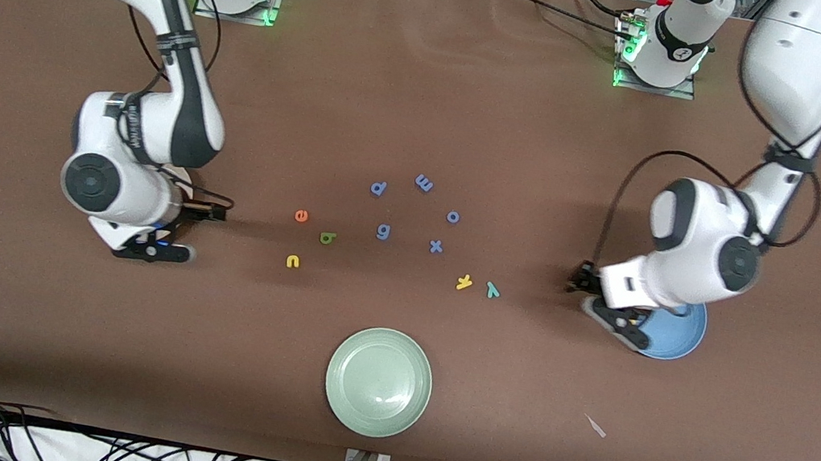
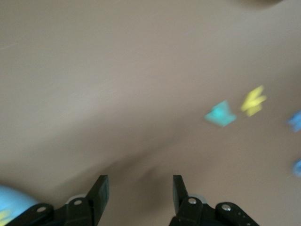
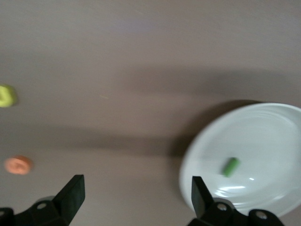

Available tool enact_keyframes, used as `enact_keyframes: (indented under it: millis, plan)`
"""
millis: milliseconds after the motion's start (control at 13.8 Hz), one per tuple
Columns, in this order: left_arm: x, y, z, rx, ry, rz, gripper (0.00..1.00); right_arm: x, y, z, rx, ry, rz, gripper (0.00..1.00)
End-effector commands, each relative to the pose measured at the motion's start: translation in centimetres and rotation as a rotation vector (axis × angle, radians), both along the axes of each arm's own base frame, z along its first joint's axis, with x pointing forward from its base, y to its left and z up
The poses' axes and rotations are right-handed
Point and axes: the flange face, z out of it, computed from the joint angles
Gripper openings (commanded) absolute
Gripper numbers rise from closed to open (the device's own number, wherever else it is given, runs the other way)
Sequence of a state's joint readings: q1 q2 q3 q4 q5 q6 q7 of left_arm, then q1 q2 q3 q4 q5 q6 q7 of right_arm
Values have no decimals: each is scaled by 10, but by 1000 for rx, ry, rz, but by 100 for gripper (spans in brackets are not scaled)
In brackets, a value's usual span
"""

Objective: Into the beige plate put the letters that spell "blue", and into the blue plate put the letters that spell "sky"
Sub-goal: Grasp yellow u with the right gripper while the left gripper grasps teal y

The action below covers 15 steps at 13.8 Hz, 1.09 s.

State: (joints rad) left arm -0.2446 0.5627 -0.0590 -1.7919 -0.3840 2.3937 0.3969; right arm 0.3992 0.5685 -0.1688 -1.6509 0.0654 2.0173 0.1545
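My right gripper (image 1: pixel 212 213) (image 3: pixel 136 193) hangs open and holds nothing, beside the beige plate (image 1: pixel 182 175) (image 3: pixel 263 155), which my right arm mostly hides. A thin green "l" (image 3: pixel 230 166) lies in that plate. On the table are orange "e" (image 1: pixel 301 216) (image 3: pixel 19 165), green "b" (image 1: pixel 328 238), yellow "u" (image 1: pixel 293 261) (image 3: pixel 7 95), yellow "k" (image 1: pixel 464 282) (image 2: pixel 253 100) and teal "y" (image 1: pixel 493 290) (image 2: pixel 220 114). My left gripper (image 1: pixel 580 280) (image 2: pixel 140 193) is open, holding nothing, beside the blue plate (image 1: pixel 680 332) (image 2: pixel 11 200). A yellow bit (image 2: pixel 3 215) shows in it.
Blue letters lie farther from the front camera than the others: "p" (image 1: pixel 378 188), "m" (image 1: pixel 424 182), "o" (image 1: pixel 452 217), "g" (image 1: pixel 382 232), "x" (image 1: pixel 436 246). A pale green plate (image 1: pixel 378 381) sits near the table's front edge. A small scrap (image 1: pixel 595 426) lies toward the left arm's end.
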Motion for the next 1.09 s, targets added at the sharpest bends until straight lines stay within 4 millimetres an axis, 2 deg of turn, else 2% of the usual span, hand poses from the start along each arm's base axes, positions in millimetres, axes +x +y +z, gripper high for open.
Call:
enact_keyframes:
  millis: [0,73,145,363,581,653,726,871,1016]
  plan:
    - [3,-81,-14,-8,29,121,65,1,57,-6,3,-69,-37,100]
    - [2,-94,-18,2,10,131,65,-1,77,-13,9,-106,-48,100]
    - [-1,-103,-26,8,2,125,65,0,85,-24,12,-132,-67,100]
    - [4,-97,-41,27,-22,114,65,-5,112,-56,63,-137,-79,100]
    - [3,-96,-51,32,-26,114,65,6,123,-64,86,-149,-75,100]
    - [5,-96,-54,31,-43,126,65,7,133,-67,97,-150,-64,100]
    - [2,-97,-64,36,-39,126,65,7,140,-68,105,-149,-54,100]
    - [-2,-103,-74,42,-33,125,65,10,140,-74,110,-148,-7,100]
    - [-3,-102,-82,48,-30,118,54,9,140,-81,108,-140,21,100]
